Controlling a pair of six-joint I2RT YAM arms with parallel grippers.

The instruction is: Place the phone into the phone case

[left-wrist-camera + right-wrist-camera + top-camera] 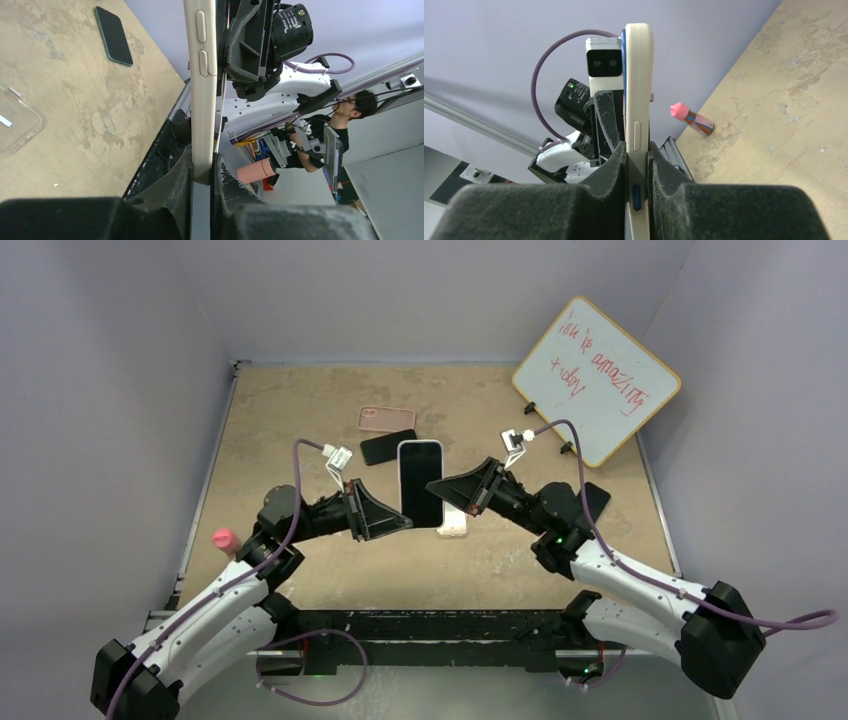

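A phone with a black screen (421,483) sits inside a cream phone case (422,444) and is held up above the table between both arms. My left gripper (398,523) is shut on the case's lower left edge. In the left wrist view the cream edge (202,90) runs up from between the fingers (202,172). My right gripper (447,490) is shut on the right edge. In the right wrist view the case (639,85) is clamped at the gripper (638,167), with a blue button (637,196) showing through it and a blue sliver (623,42) beside its far end.
On the table lie a pink case (386,419), a black phone (388,446), a clear case (452,523) under the held phone, and a dark phone (596,498) by the right arm. A whiteboard (597,380) leans at back right. A pink-capped bottle (226,539) stands left.
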